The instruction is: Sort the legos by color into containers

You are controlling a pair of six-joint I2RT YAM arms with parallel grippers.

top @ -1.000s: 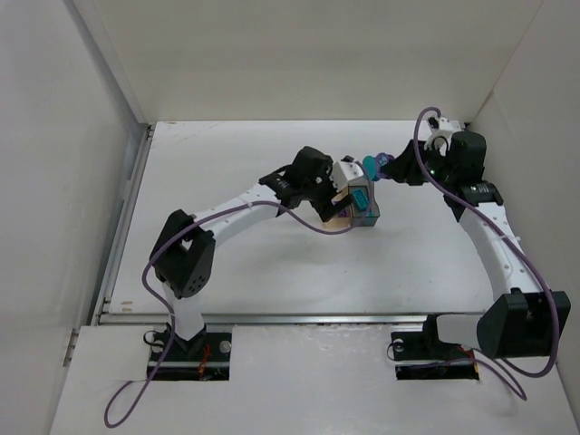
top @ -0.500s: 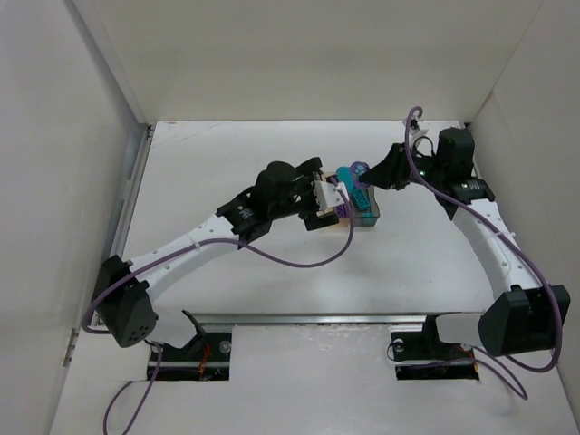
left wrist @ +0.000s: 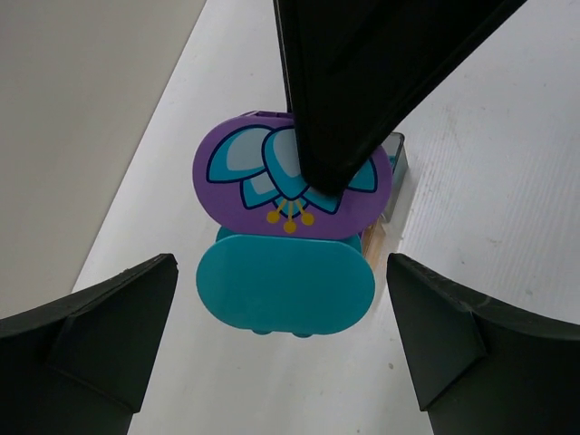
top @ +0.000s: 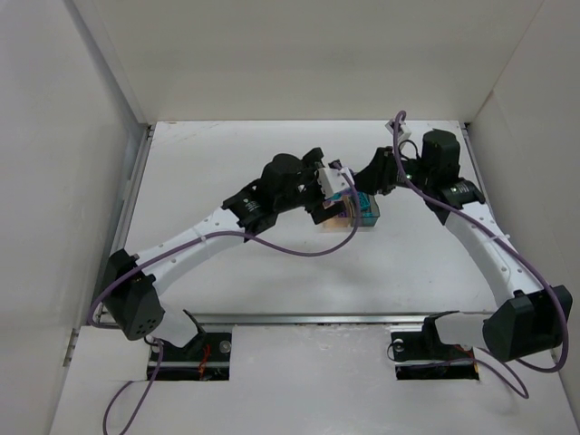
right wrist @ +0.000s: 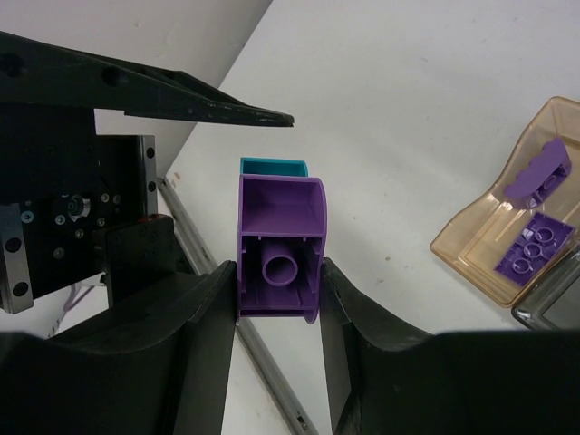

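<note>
The purple piece (left wrist: pixel 237 181) with its flower print and the teal piece (left wrist: pixel 285 283) sit pressed together, apparently as one stack. They are up in the air beside the two bins, not in either one. My right pincer (right wrist: pixel 277 299) is closed narrowly on the purple half, squeezing its sides. Over the last second I have carried the stack in toward the middle. My left pincer (left wrist: pixel 281 263) has gone from partly spread to its widest and swung in, so its fingers now flank the teal half without touching it, holding nothing. I take this as the setup for pulling the two colours apart, which sorting needs. Purple bricks (right wrist: pixel 535 249) already lie in the amber bin (right wrist: pixel 480 227), with the grey bin (right wrist: pixel 553 313) just beside it on the surface (top: pixel 272 272). My left arm stretches long and raised above the surface, wrist pointing right. My right arm arches over, wrist turned left to meet it.
</note>
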